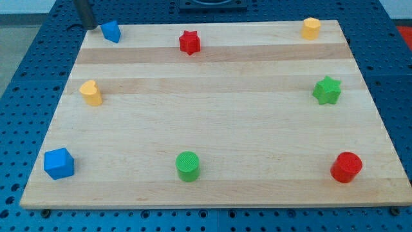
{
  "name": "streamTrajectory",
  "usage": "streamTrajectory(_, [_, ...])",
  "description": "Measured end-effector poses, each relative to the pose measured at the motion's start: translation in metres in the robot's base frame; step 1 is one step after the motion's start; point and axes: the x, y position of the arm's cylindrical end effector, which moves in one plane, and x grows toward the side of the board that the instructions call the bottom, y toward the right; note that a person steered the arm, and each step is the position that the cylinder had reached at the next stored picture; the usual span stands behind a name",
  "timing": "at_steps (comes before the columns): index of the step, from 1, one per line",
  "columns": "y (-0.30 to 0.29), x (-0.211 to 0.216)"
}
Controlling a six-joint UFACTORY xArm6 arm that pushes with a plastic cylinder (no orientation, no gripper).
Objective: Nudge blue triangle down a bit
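Observation:
The blue triangle (111, 31) sits at the top left corner of the wooden board (212, 129). My tip (91, 27) is just to the view's left of it, at the board's top left edge, a small gap apart; the rod rises out of the top of the view.
A red star (189, 42) lies at the top middle and a yellow hexagon (311, 28) at the top right. A yellow heart (91, 93) is at the left, a green star (327, 90) at the right. A blue cube (58, 163), green cylinder (187, 166) and red cylinder (346, 167) line the bottom.

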Motion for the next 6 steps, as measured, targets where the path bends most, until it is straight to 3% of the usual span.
streamTrajectory(2, [0.145,0.012])
streamTrajectory(5, [0.146,0.0])
streamTrajectory(6, [0.104,0.0])
